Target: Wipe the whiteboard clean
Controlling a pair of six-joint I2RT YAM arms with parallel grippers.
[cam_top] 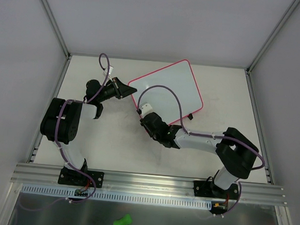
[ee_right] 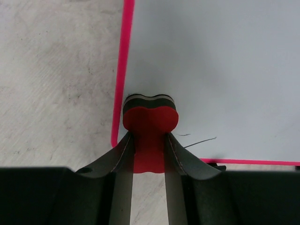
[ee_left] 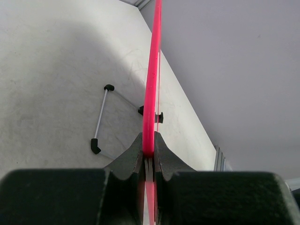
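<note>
The right tool (ee_right: 149,143) is clamped on a red eraser (ee_right: 150,119). Its two fingers (ee_right: 123,152) pinch the waist of the eraser, whose near end is hidden between them. A dark felt layer shows at the far tip. That tip sits on the whiteboard (cam_top: 167,85), just inside the corner nearest this tool and close to the pink frame (ee_right: 121,70). Whether the felt presses on the board or only meets it cannot be told. Just right of the tool, a few thin dark marker strokes (ee_right: 200,140) lie near the frame's near side. They are too faint to read. Left of the tool is the bare pale surface (ee_right: 56,70).

The left tool (ee_left: 148,154) is closed on the board's frame, which its wrist camera sees edge-on as one pink line running away, so the writing face is hidden there. Left of that line is a wire stand (ee_left: 100,119) with black end caps; its join to the board is out of sight. From above, this tool holds the board's side edge, beyond and to the left of the right tool.

Well behind both tools, past the arm bases, lies a small green bone-shaped object (cam_top: 122,222).
</note>
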